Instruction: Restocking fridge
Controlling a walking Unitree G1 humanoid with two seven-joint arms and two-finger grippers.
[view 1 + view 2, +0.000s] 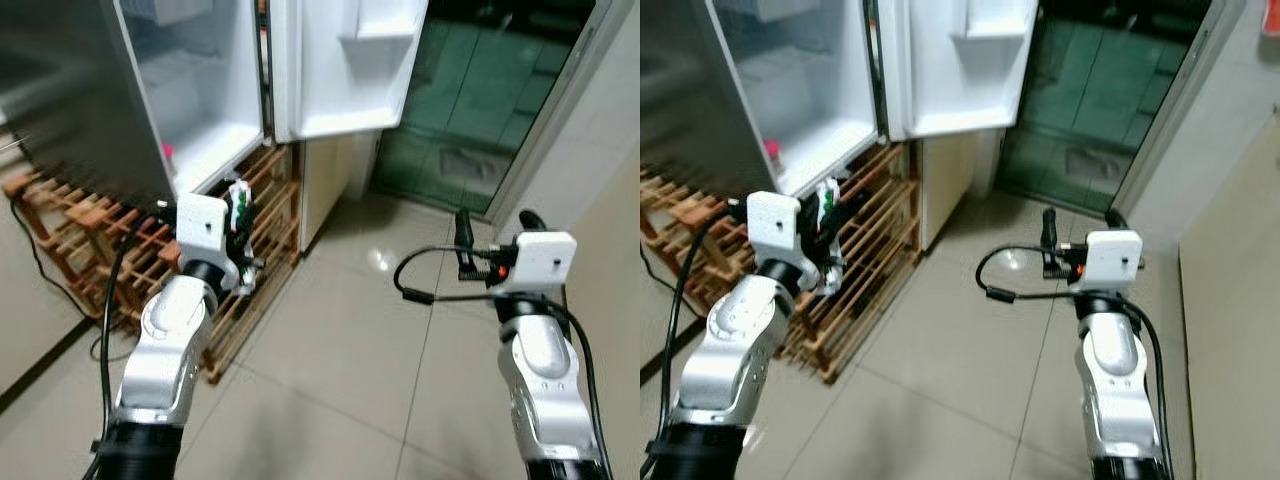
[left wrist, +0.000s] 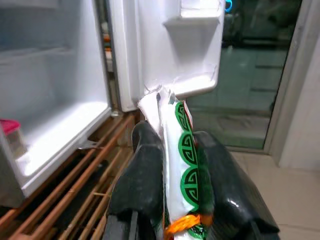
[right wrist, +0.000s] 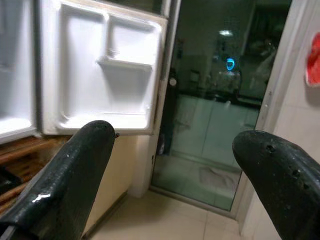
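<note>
Packet [image 2: 182,170], white with green rings, clenched in left pincer [image 2: 175,200], carried toward open fridge [image 1: 200,80]; right pincer [image 3: 170,170] released, empty. Beyond, wooden rack [image 1: 110,240] below fridge. Next, probably: lift and reach onto lower shelf [image 2: 60,125]

No legible text, brand, number or sign anywhere. Closest thing: white packet [image 2: 176,170] at lower centre of left wrist view, clamped in left gripper [image 2: 175,200], printed w/ green round ornamental emblems stacked in a column, orange band near bottom. Pattern only, no letters made out. Fridge door [image 3: 100,75], upper left of right wrist view, unlabelled.
</note>
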